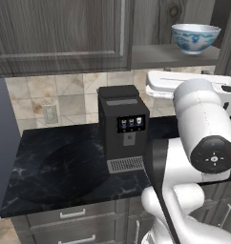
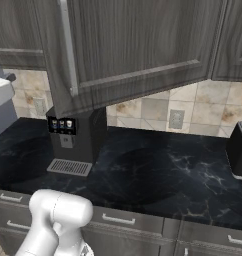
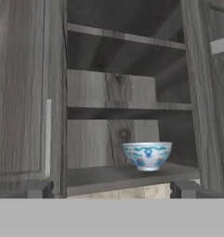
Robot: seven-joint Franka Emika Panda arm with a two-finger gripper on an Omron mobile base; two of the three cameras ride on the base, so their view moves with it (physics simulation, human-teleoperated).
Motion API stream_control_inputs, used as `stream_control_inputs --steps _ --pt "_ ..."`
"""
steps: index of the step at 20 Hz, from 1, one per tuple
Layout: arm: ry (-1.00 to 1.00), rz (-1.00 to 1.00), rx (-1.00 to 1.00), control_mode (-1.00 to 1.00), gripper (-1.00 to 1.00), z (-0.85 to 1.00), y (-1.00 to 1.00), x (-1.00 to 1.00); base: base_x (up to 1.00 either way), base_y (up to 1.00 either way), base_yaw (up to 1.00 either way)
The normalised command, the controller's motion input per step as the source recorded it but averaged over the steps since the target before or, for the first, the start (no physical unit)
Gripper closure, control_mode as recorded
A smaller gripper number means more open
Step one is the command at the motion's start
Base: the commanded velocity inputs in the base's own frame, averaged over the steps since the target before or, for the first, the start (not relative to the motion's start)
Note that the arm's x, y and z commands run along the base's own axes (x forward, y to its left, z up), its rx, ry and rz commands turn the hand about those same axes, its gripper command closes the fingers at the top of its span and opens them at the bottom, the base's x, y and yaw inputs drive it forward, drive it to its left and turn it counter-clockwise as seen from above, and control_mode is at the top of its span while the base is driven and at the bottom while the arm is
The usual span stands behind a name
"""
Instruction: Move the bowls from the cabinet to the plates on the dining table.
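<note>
Item: white bowl with blue pattern, standing upright on the lowest shelf of the open cabinet, toward the right of that shelf; also recorded at the upper right of the left base view, above the worktop. Status: not yet lifted, nothing touching it. The two shelves above it are seen bare in the hand view. The tan bowl, the plates and the dining table are not catalogued here, so their state cannot be told; judged from what is shown, at least this one bowl remains to be fetched and carried, and the task is taken to be far from finished. Item: gripper, jaws released and spread wide, nothing held between them; the two dark fingertips are seen low in the hand view, well apart from the bowl and short of the shelf edge. Pose: the hand is raised to about shelf height and pointed level into the cabinet opening, the bowl lying slightly right of the line between the jaws. Also listed: coffee machine on the black marble worktop beneath the cabinet; opened cabinet door seen overhanging in the right base view.
</note>
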Motion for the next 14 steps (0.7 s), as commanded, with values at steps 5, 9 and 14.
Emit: stream_control_inputs --steps 5,9,14 --pt "0.0 -0.06 0.01 -1.0 -1.0 0.0 -0.05 0.22 0.0 0.0 0.0" --pt "0.0 -0.07 0.01 -1.0 -1.0 0.0 -0.07 0.21 0.0 0.0 0.0" --pt "0.0 -0.05 0.02 -1.0 -1.0 -0.02 -0.06 0.27 0.0 0.0 0.0"
